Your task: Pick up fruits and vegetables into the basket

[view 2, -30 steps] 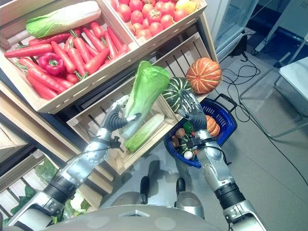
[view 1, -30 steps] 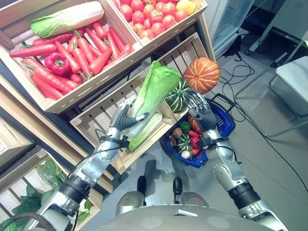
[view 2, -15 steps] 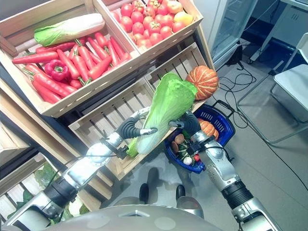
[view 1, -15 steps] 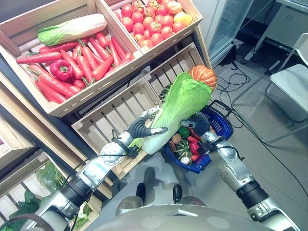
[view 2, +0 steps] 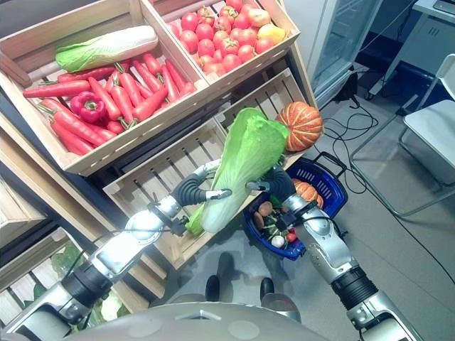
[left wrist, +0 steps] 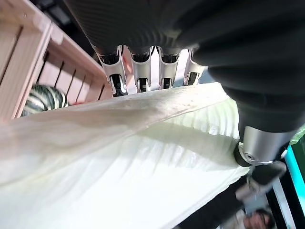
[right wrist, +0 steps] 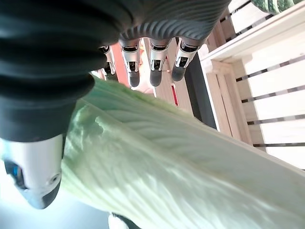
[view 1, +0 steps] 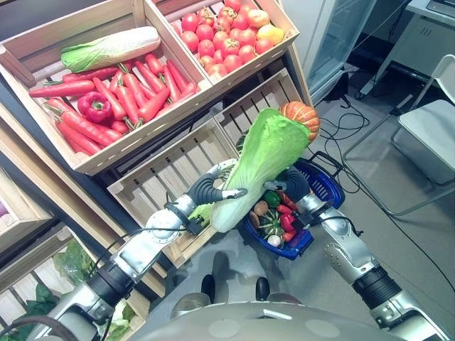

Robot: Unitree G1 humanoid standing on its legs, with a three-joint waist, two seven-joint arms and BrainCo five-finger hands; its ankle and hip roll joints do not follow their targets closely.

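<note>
Left hand (view 1: 211,189) curled round the pale lower half of the napa cabbage (view 1: 260,160), thumb and fingers clamped on it. Cabbage long axis runs diagonal: white ribbed stem end down toward the robot, crinkled green leafy end up toward the orange pumpkin (view 1: 301,114). It's in the air above the blue plastic basket (view 1: 323,186). Right hand (view 1: 293,182) against the cabbage's far side, fingers straight, not gripping. Slatted wooden crates (view 1: 167,167) behind.

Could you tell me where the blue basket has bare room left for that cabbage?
The blue basket has bare room at its far end, between the rim and the small orange pumpkin. The near end is crowded with small produce. The left hand holds the cabbage above it, with the right hand against it.
</note>
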